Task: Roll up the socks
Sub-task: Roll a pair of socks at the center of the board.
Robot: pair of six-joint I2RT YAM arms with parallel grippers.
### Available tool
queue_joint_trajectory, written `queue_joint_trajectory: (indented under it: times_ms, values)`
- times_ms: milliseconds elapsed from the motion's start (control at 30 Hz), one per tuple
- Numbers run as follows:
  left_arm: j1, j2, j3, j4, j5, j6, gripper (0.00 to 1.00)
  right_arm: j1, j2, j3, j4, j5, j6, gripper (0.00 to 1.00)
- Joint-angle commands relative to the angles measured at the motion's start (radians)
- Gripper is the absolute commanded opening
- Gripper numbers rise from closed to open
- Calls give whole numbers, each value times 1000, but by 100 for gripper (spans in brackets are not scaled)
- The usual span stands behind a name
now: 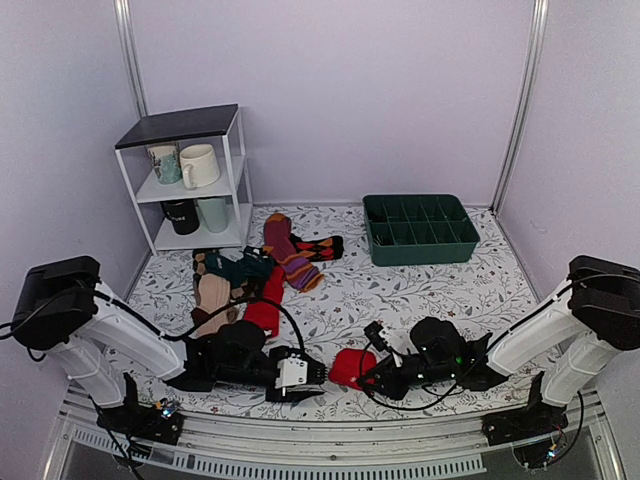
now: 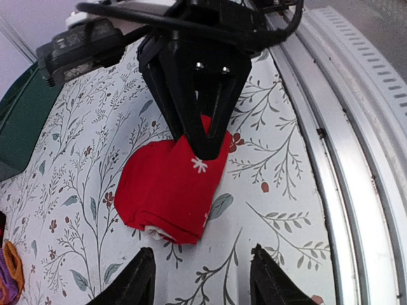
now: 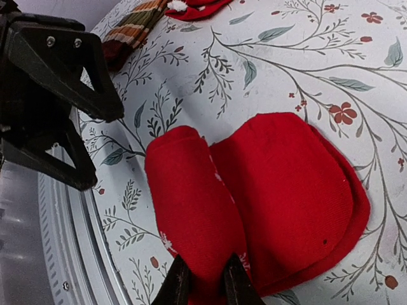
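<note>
A bright red sock point(image 2: 168, 194) lies partly rolled into a thick bundle on the floral table near the front edge, also seen as the sock bundle point(image 1: 350, 368). A pale inner layer shows at its near end. My right gripper point(image 3: 205, 279) is shut on the rolled fold of the red sock point(image 3: 254, 203), pinching cloth between its fingers. My left gripper point(image 2: 205, 279) stands open just short of the bundle's near end, with nothing between its fingers. Facing each other across the bundle are the left gripper point(image 1: 320, 374) and the right gripper point(image 1: 365, 380). Another red sock point(image 1: 265, 310) lies by the sock pile.
A pile of other socks point(image 1: 290, 255) and a brown striped sock point(image 1: 210, 300) lie mid-left. A green divided tray point(image 1: 420, 230) sits at the back right, and a white shelf point(image 1: 190, 170) with mugs at the back left. A metal rail point(image 2: 356, 159) runs along the near edge.
</note>
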Motion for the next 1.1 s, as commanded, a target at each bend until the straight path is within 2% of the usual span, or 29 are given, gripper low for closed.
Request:
queue_joint_trajectory:
  times_ms: [0,33,67,133,233,433,800,933,1067]
  values:
    - [-25,61,42,84,-58,112,56,-9,73,-20,-274,-112,56,9]
    - [-25,77,51,90,-54,125,57,-9,77,-18,-274,-114,54,9]
    - [-25,94,59,94,-55,134,63,-11,81,-15,-275,-116,51,8]
    - [-25,135,76,100,-50,153,81,-11,87,-11,-274,-121,47,9]
    - [-25,172,104,85,-39,155,84,-14,92,-8,-274,-125,41,9]
    - [-23,179,116,35,-20,140,66,-24,96,-13,-270,-130,42,8]
    - [-22,242,148,29,-21,127,57,-34,100,-15,-265,-149,46,8]
    - [-21,240,163,-7,-13,121,38,-35,105,-17,-260,-150,49,8]
    - [-19,237,165,-13,-9,118,24,-37,113,-16,-258,-154,49,8]
